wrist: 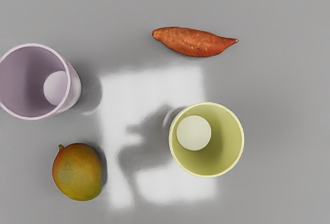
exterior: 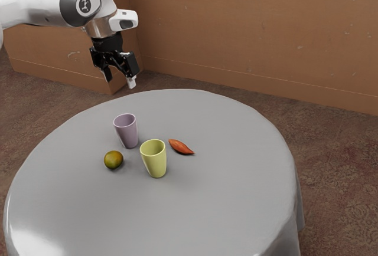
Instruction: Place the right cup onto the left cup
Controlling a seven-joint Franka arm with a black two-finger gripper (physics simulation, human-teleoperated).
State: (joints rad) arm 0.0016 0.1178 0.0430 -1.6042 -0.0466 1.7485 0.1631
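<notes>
Green cup [exterior: 155,163] stands on your bench [exterior: 230,203].
Near it: lilac cup [exterior: 127,133], mango [exterior: 113,160], sweet potato [exterior: 180,147]; your end effector [exterior: 119,80], wide open, empty.

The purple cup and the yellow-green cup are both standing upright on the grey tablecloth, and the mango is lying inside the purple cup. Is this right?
Not quite: the mango is outside the purple cup, lying on the grey tablecloth, as the wrist view shows. The purple cup and the yellow-green cup are both standing upright on the tablecloth, as you say.
</notes>
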